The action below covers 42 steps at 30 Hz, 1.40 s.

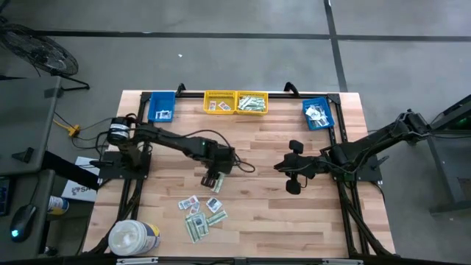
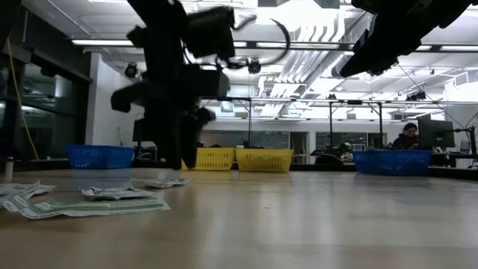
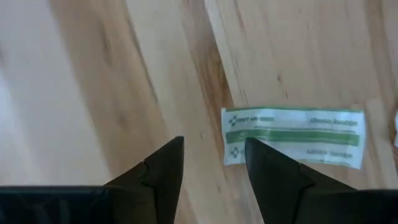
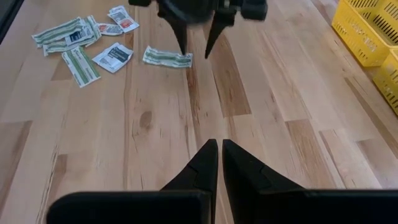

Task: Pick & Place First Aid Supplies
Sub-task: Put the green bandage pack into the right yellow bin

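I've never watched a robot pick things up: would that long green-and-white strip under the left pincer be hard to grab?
Probably fiddly. The strip lies flat on the table, so the open left pincer has little edge to catch. It looks like thin paper, so likely very light and floppy, bending when lifted. A push would probably slide it, not roll it.
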Motion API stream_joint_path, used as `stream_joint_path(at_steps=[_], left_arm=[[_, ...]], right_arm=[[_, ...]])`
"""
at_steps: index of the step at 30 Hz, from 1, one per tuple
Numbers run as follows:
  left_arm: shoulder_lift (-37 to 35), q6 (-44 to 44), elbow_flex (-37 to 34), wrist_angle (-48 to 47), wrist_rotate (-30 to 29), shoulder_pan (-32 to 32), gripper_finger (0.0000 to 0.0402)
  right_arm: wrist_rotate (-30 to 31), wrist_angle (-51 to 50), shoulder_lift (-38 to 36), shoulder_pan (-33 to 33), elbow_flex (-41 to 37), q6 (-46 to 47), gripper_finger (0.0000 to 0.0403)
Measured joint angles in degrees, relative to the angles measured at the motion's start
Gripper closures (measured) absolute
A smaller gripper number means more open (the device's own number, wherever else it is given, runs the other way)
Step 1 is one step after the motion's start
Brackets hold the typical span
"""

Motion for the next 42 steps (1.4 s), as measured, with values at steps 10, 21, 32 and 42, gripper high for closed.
stream_joint_path(at_steps=[10,21,32,42], left_arm=[[3.61,0.95,0.15,-0.26,6.59,0.64,0.0232],[5.55,0.04,0.17,0.04,5.81,0.65,0.0269],[5.72,-0.11,0.13,-0.68,6.33,0.80,0.0394],[0.76,-0.11,-0.50,-3.43,5.21,0.52,0.0400]], right_arm=[[0.37,-1.02,-0.01,-0.01,0.00,-0.02,0.0386],[0.37,-0.91,0.00,0.00,0.00,0.00,0.0386],[0.26,-0.88,0.00,0.00,0.00,0.04,0.0386],[0.25,-0.88,0.00,-0.01,0.00,0.04,0.0386]])
